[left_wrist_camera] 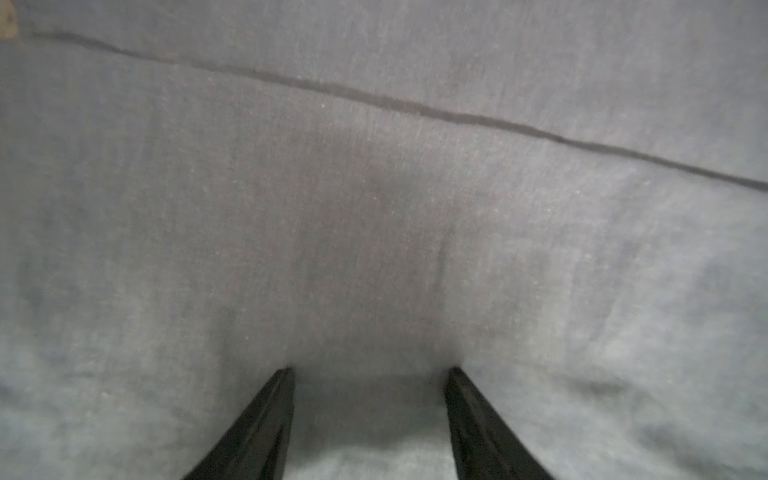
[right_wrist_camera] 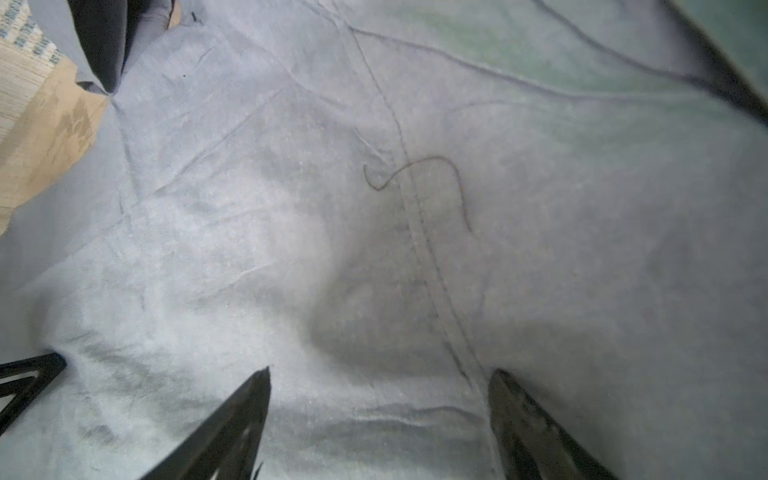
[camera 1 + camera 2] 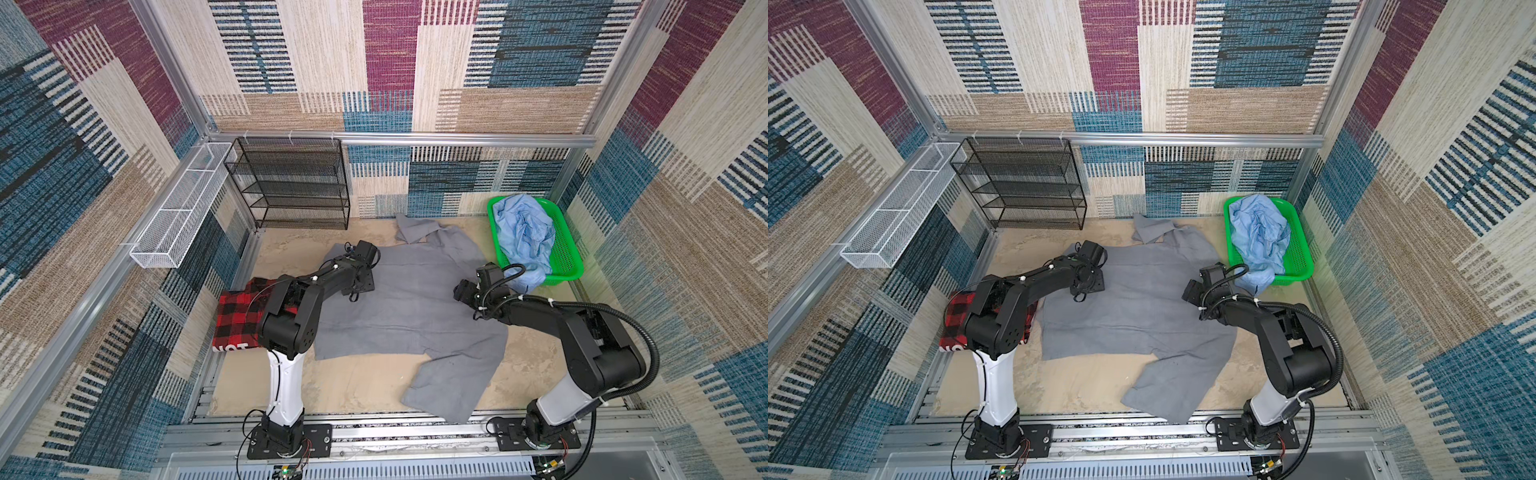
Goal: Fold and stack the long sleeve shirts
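Grey shirt [image 3: 407, 307] lies spread flat mid-frame in both top views, one sleeve trailing toward the lower edge; I judge its first fold is still to be made. The folded plaid shirt [image 3: 237, 316] sits at left. The green basket [image 3: 567, 253], upper right, holds the crumpled light blue shirt [image 3: 523, 237].

Left wrist: my left gripper [image 1: 370, 370] is parted and empty, close over grey cloth.

Right wrist: my right gripper [image 2: 380, 370] is likewise parted. Next I need to pinch a shirt edge.

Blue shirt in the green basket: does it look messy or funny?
Yes. The light blue shirt is crumpled in a heap, not folded, and one end spills out over the near corner of the green basket.
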`<act>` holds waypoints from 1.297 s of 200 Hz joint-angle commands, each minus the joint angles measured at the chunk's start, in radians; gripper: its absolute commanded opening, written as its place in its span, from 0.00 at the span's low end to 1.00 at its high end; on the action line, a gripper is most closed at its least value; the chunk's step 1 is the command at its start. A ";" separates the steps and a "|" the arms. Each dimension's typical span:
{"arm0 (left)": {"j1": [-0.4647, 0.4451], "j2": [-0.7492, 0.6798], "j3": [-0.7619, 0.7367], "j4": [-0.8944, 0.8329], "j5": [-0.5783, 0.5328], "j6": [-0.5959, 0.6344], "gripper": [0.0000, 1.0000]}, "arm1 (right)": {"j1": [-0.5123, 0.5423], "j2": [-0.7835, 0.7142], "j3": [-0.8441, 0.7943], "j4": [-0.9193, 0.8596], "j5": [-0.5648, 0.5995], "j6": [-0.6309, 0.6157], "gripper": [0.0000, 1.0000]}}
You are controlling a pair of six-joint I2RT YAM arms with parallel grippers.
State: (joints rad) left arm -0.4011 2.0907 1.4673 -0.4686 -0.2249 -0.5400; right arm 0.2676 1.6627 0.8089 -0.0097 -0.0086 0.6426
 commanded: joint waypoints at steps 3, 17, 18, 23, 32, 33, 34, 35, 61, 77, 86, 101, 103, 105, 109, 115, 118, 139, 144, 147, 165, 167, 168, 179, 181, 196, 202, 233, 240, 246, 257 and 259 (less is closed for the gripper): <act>0.023 0.045 0.084 -0.128 0.073 0.031 0.64 | 0.001 0.030 0.076 -0.065 -0.052 -0.089 0.84; 0.036 0.022 0.131 -0.167 0.084 0.028 0.65 | 0.012 0.012 0.120 -0.109 -0.044 -0.109 0.85; 0.036 0.018 0.133 -0.170 0.084 0.029 0.65 | 0.014 0.008 0.122 -0.114 -0.039 -0.109 0.85; 0.037 -0.004 0.141 -0.181 0.085 0.028 0.67 | 0.027 -0.015 0.130 -0.133 -0.008 -0.119 0.85; 0.038 -0.057 0.139 -0.197 0.087 0.025 0.70 | 0.056 -0.066 0.137 -0.163 0.053 -0.135 0.88; 0.038 -0.064 0.137 -0.198 0.088 0.024 0.70 | 0.060 -0.072 0.137 -0.169 0.059 -0.137 0.88; 0.038 -0.071 0.135 -0.198 0.088 0.024 0.71 | 0.062 -0.078 0.137 -0.173 0.065 -0.137 0.89; 0.038 -0.078 0.132 -0.199 0.089 0.023 0.71 | 0.065 -0.085 0.137 -0.177 0.070 -0.138 0.89; 0.038 -0.282 0.015 -0.218 0.122 -0.031 0.76 | 0.184 -0.252 0.101 -0.253 0.075 -0.163 0.94; 0.039 -0.428 -0.135 -0.207 0.137 -0.094 0.77 | 0.297 -0.352 0.045 -0.303 0.083 -0.158 0.95; 0.039 -0.505 -0.233 -0.187 0.145 -0.132 0.77 | 0.350 -0.422 0.007 -0.331 0.084 -0.134 0.96; 0.041 -0.614 -0.381 -0.169 0.154 -0.186 0.80 | 0.434 -0.540 -0.068 -0.364 0.078 -0.085 0.96; 0.042 -0.629 -0.396 -0.168 0.154 -0.193 0.80 | 0.441 -0.554 -0.078 -0.366 0.076 -0.077 0.96; 0.042 -0.642 -0.412 -0.169 0.154 -0.202 0.80 | 0.448 -0.569 -0.084 -0.369 0.071 -0.072 0.96; 0.043 -0.664 -0.441 -0.169 0.154 -0.212 0.80 | 0.463 -0.597 -0.101 -0.382 0.067 -0.063 0.96; 0.042 -0.692 -0.482 -0.167 0.153 -0.223 0.80 | 0.480 -0.641 -0.118 -0.399 0.067 -0.039 0.97; 0.044 -0.703 -0.500 -0.168 0.149 -0.232 0.80 | 0.494 -0.653 -0.124 -0.412 0.068 -0.031 0.97; 0.054 -0.761 -0.586 -0.171 0.134 -0.252 0.80 | 0.563 -0.751 -0.154 -0.474 0.064 0.006 0.98; 0.058 -0.773 -0.603 -0.175 0.127 -0.252 0.80 | 0.579 -0.766 -0.154 -0.493 0.064 0.013 0.98; 0.060 -0.782 -0.613 -0.174 0.123 -0.253 0.80 | 0.588 -0.774 -0.157 -0.502 0.063 0.015 0.98; 0.082 -0.832 -0.682 -0.146 0.118 -0.250 0.80 | 0.651 -0.811 -0.163 -0.566 0.079 0.057 0.98; 0.085 -0.836 -0.691 -0.144 0.119 -0.251 0.80 | 0.659 -0.812 -0.163 -0.575 0.081 0.063 0.98; 0.086 -0.838 -0.695 -0.143 0.120 -0.252 0.80 | 0.663 -0.814 -0.163 -0.580 0.082 0.065 0.98; 0.100 -0.860 -0.732 -0.128 0.134 -0.253 0.79 | 0.712 -0.819 -0.165 -0.627 0.098 0.098 0.97; 0.102 -0.863 -0.739 -0.126 0.135 -0.252 0.79 | 0.723 -0.821 -0.164 -0.636 0.105 0.105 0.97; 0.113 -0.878 -0.790 -0.097 0.143 -0.259 0.79 | 0.798 -0.821 -0.166 -0.690 0.146 0.157 0.97; 0.117 -0.880 -0.808 -0.087 0.145 -0.265 0.79 | 0.822 -0.820 -0.165 -0.710 0.160 0.176 0.97; 0.141 -0.842 -0.854 -0.010 0.176 -0.261 0.78 | 0.890 -0.806 -0.165 -0.743 0.182 0.230 0.97; 0.145 -0.827 -0.856 0.002 0.181 -0.256 0.78 | 0.909 -0.796 -0.167 -0.739 0.182 0.238 0.97; 0.148 -0.815 -0.856 0.005 0.179 -0.251 0.77 | 0.920 -0.787 -0.173 -0.740 0.183 0.248 0.97; 0.156 -0.793 -0.861 0.012 0.175 -0.243 0.76 | 0.936 -0.767 -0.178 -0.747 0.185 0.265 0.97; 0.158 -0.790 -0.863 0.016 0.175 -0.241 0.76 | 0.941 -0.764 -0.179 -0.747 0.185 0.267 0.97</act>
State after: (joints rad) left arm -0.2562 1.2678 0.6144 -0.5117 -0.0685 -0.7891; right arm 1.1767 0.8722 0.6403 -0.7235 0.1448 0.8429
